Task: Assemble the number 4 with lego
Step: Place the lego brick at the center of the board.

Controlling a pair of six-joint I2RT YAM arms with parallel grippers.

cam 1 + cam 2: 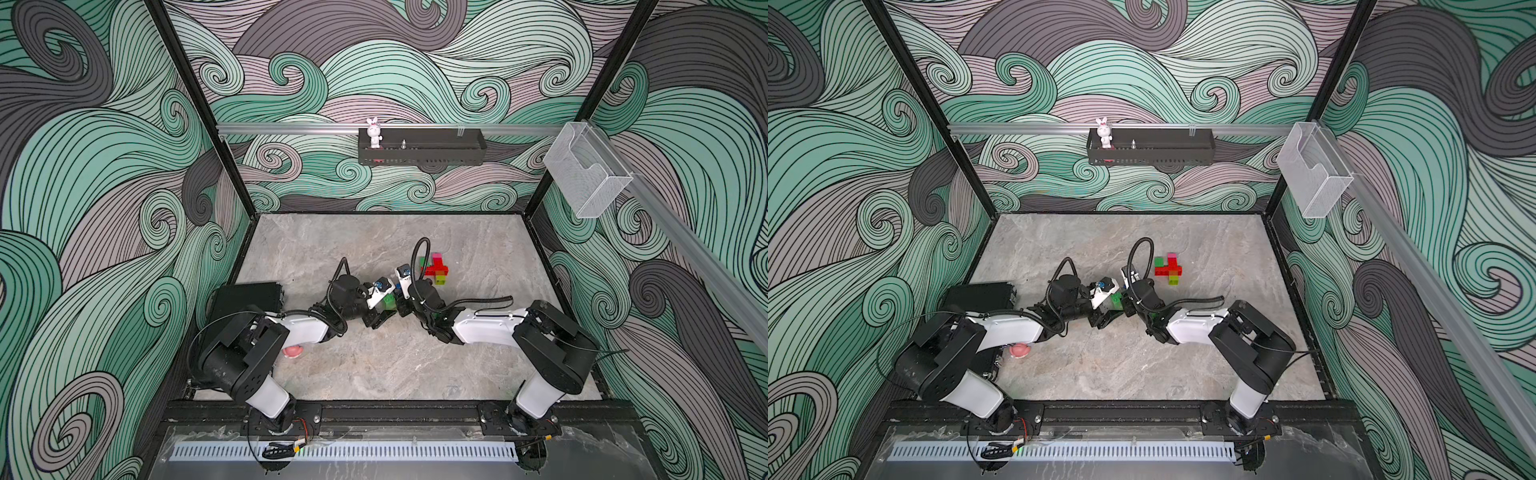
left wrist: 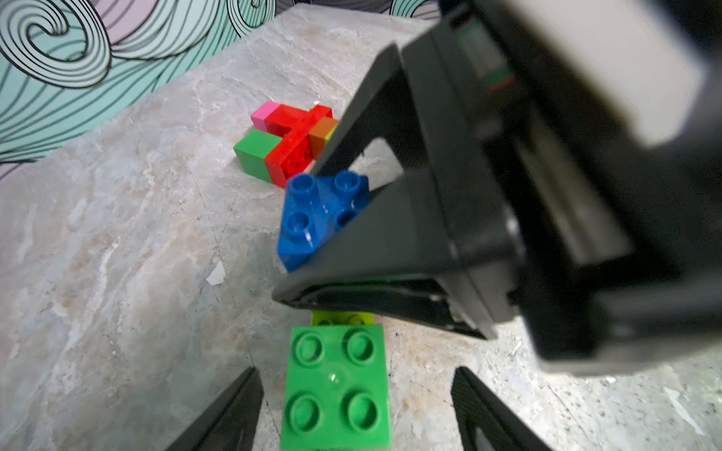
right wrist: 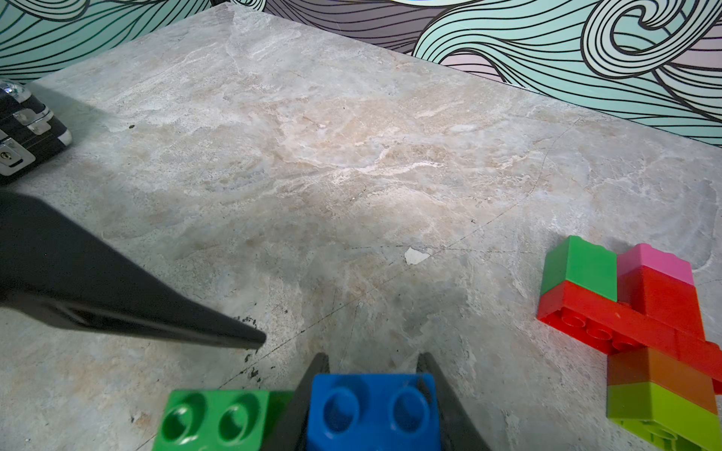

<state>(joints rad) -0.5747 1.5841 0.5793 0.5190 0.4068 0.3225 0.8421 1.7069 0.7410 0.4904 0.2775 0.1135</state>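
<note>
My left gripper [image 2: 355,375] is open, its fingers standing apart on either side of a green lego brick [image 2: 336,386] without touching it. A lime brick [image 2: 344,318] peeks out just beyond the green one. Beside them, my right gripper [image 3: 373,363] is shut on a blue brick [image 3: 373,410], which looks tilted in the left wrist view [image 2: 316,218]. In both top views the two grippers meet at mid-table around the green brick [image 1: 389,302] [image 1: 1116,300]. Farther back lies a joined cluster [image 1: 434,268] [image 3: 644,312] of red, green, pink, brown-orange and lime bricks.
A black case [image 1: 245,297] sits at the table's left edge and a pink object [image 1: 293,352] lies under my left arm. A bunny figurine [image 1: 374,132] stands on the black shelf on the back wall. A clear bin [image 1: 586,174] hangs on the right rail.
</note>
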